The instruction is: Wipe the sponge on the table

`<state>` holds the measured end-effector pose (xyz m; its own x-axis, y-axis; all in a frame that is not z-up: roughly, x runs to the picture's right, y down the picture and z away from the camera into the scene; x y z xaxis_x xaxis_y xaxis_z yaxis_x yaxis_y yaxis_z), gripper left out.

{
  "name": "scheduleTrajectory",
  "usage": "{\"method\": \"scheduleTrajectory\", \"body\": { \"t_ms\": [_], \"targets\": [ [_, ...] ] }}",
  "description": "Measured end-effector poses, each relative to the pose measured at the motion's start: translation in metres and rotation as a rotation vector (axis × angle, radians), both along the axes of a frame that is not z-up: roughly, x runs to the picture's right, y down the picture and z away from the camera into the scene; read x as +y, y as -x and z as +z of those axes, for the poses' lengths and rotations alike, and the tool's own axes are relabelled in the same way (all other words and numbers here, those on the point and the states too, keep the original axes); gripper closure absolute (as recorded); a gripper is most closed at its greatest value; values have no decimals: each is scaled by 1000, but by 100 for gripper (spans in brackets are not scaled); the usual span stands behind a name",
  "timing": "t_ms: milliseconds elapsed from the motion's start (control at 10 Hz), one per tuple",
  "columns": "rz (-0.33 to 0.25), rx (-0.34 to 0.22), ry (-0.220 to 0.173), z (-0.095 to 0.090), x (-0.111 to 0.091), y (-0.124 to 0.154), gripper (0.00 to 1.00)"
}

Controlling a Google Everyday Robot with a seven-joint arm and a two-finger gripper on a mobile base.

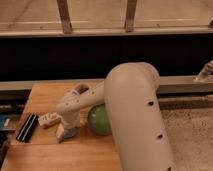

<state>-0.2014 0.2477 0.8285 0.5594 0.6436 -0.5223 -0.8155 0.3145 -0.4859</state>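
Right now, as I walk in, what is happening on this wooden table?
A one-armed robot reaches over the table, and its gripper is down at the small light-blue sponge, near the table's front part. It looks ready to grasp the sponge, but I cannot tell how firmly the sponge is pressed on the wood. A green bowl sits close beside the sponge, partly behind the arm. On the other side lie a pale block and a black bar, both untouched.

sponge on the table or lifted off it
On the table: the sponge lies flat on the wood, with the gripper right above it.
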Motion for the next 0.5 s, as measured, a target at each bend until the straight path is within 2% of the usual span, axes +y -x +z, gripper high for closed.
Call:
{"method": "scheduleTrajectory", "body": {
  "t_ms": [500],
  "targets": [
    [-9, 6, 0, -4, -7, -8, 20]
  ]
}}
